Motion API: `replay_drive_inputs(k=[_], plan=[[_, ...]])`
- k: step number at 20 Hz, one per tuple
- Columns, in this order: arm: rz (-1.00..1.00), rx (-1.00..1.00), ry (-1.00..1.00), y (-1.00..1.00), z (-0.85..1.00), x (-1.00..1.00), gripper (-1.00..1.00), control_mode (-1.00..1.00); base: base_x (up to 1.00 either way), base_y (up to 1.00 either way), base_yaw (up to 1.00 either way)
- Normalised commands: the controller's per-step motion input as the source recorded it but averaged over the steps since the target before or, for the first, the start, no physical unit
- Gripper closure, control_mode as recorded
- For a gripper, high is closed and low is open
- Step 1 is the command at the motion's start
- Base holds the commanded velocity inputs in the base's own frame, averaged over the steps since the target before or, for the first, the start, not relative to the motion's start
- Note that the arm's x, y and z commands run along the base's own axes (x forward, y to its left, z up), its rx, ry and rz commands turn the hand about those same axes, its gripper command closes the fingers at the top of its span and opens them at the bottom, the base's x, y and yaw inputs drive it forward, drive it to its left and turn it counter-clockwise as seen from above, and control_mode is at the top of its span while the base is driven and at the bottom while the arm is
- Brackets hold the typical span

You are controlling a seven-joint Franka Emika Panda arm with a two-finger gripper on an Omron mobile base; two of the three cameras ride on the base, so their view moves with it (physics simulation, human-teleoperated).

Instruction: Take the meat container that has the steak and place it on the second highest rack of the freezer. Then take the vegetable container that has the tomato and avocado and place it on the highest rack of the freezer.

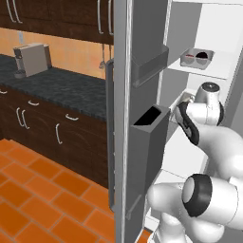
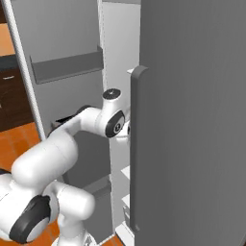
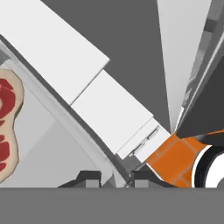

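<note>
The steak (image 3: 6, 127) is seen at the left edge of the hand view, lying in a grey container (image 3: 48, 144) whose rim is close to the parted fingers of the hand (image 3: 114, 178) — inside the open freezer (image 1: 142, 95). White shelves (image 3: 109, 113) lie close beside; orange floor (image 3: 175, 159) shows below. A second container (image 1: 196, 58) rests on a higher shelf.

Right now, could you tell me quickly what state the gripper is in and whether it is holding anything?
Gripper: open, holding nothing, close to the meat container, with the steak lying inside it.
</note>
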Motion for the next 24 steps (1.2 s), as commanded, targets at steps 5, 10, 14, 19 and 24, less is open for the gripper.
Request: replay_drive_inputs(k=[5, 10, 14, 19, 24], plan=[[-0.03, 0.00, -0.01, -0.01, -0.16, 0.14, 1.00, -1.00, 0.00, 0.00, 0.00], [0.00, 0.00, 0.00, -0.18, -0.29, 0.56, 1.00, -1.00, 0.00, 0.00, 0.00], [0.00, 0.00, 0.00, -0.15, -0.24, 0.73, 1.00, -1.00, 0.00, 0.00, 0.00], [0.00, 0.00, 0.00, -0.26, -0.19, 0.72, 1.00, -1.00, 0.00, 0.00, 0.00], [0.00, 0.00, 0.00, -0.40, -0.22, 0.64, 1.00, -1.00, 0.00, 0.00, 0.00]])
